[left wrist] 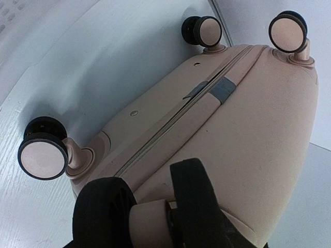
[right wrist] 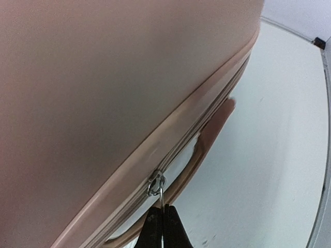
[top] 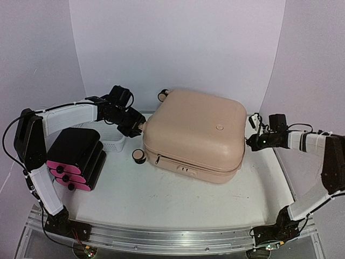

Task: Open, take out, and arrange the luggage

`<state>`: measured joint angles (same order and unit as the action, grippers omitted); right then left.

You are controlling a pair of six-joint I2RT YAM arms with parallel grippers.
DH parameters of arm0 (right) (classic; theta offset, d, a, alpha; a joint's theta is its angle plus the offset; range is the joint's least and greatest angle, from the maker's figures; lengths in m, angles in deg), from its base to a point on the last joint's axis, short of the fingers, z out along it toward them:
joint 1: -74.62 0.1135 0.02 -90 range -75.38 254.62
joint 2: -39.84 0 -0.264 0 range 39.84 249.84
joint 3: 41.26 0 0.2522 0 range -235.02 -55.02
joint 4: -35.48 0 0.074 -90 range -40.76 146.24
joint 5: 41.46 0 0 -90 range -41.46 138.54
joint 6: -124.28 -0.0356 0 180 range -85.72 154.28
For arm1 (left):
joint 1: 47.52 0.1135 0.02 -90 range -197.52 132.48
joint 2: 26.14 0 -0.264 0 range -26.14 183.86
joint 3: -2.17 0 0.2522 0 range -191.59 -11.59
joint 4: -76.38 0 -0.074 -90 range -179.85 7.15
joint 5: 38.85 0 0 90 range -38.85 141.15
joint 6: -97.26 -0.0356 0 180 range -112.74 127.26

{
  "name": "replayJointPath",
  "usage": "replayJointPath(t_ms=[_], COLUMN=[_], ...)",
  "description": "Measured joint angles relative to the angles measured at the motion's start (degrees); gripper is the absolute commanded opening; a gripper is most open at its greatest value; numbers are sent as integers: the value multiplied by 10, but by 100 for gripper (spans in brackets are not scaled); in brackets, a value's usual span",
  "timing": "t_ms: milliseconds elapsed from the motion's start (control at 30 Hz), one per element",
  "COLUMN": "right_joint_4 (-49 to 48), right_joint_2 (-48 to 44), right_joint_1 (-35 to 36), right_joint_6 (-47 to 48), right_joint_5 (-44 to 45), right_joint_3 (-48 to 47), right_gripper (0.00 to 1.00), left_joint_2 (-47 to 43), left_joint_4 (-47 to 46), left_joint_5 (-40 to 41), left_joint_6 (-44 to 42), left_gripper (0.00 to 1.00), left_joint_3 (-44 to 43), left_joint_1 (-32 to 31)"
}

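Large beige-pink hard-shell luggage [top: 197, 132], rounded corners, lying flat and closed at table centre, black wheels [top: 138, 156] with beige hubs at its 9 o'clock end, zip seam partly open, side handle [right wrist: 207, 139] and zip pull [right wrist: 156, 182] at 3 o'clock

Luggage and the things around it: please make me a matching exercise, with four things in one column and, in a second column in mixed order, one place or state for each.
Things
1. luggage
2. right fingers
3. black box
4. white basket

Places and states
A. has pink drawer fronts
B. partly hidden under the left arm
C. lies flat on the table, lid closed
D. pinched shut on the zipper pull

Right pairs: 1-C, 2-D, 3-A, 4-B.
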<state>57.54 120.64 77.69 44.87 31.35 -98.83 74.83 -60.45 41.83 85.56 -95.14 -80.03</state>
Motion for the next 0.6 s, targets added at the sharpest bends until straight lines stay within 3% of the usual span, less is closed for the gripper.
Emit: replayJointPath(t_ms=[167,333,600], right_joint_4=[-32,-37,-45], right_joint_2=[89,85,-107], right_joint_1=[-30,-34,-27], right_joint_6=[8,7,-2], right_joint_5=[-9,-42,-61], right_joint_3=[-75,-71,106], right_gripper=[0,0,0], left_joint_2=[0,-1,-6], left_joint_4=[0,-5,2], left_joint_5=[0,-6,-39], left_joint_6=[-24,-64,-154], left_gripper=[12,19,23], left_joint_3=[0,0,-1], left_joint_1=[1,6,21])
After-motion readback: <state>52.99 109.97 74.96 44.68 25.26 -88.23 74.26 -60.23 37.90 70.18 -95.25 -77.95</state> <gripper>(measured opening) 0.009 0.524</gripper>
